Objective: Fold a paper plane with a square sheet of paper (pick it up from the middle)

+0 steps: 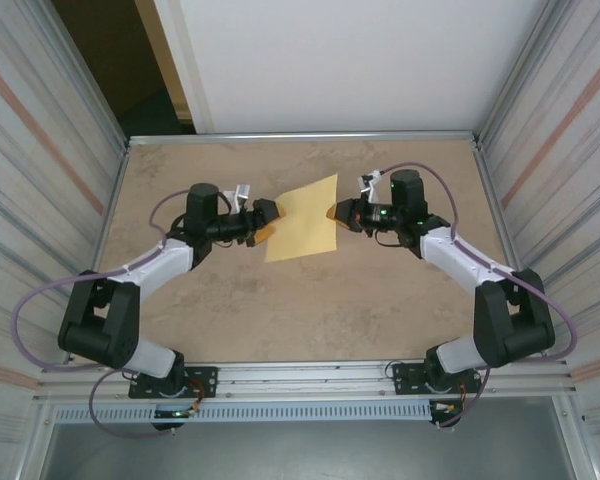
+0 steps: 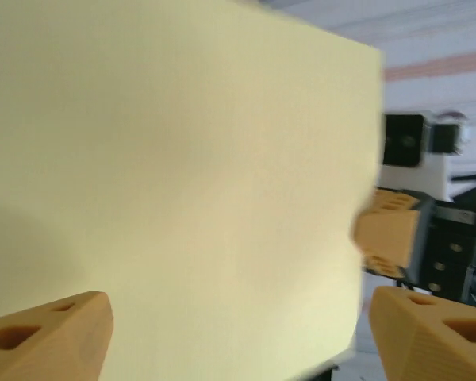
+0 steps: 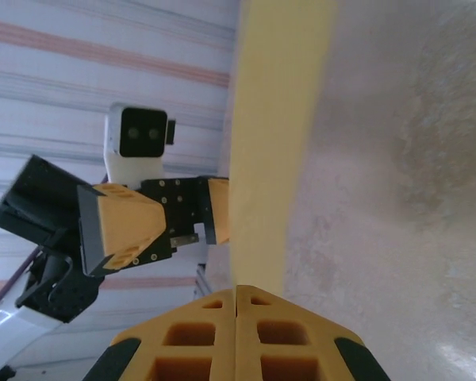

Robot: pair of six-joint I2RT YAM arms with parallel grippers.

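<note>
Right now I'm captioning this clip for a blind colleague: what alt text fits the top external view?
Seen from above, a pale yellow sheet of paper is over the middle of a tan table, between two robot arms. The right arm has its jaws shut on the sheet's right edge; the left arm holds its jaws open at the left edge.

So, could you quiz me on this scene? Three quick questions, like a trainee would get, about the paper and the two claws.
1. True or false: the left claw is clamped shut.
2. Which claw pinches the square sheet of paper? A) the left claw B) the right claw C) neither
3. Fill in: the sheet's colour is pale ____.

Key: 1 false, its fingers stand wide apart. 2 B, it is shut on the sheet's edge. 3 yellow.
</note>
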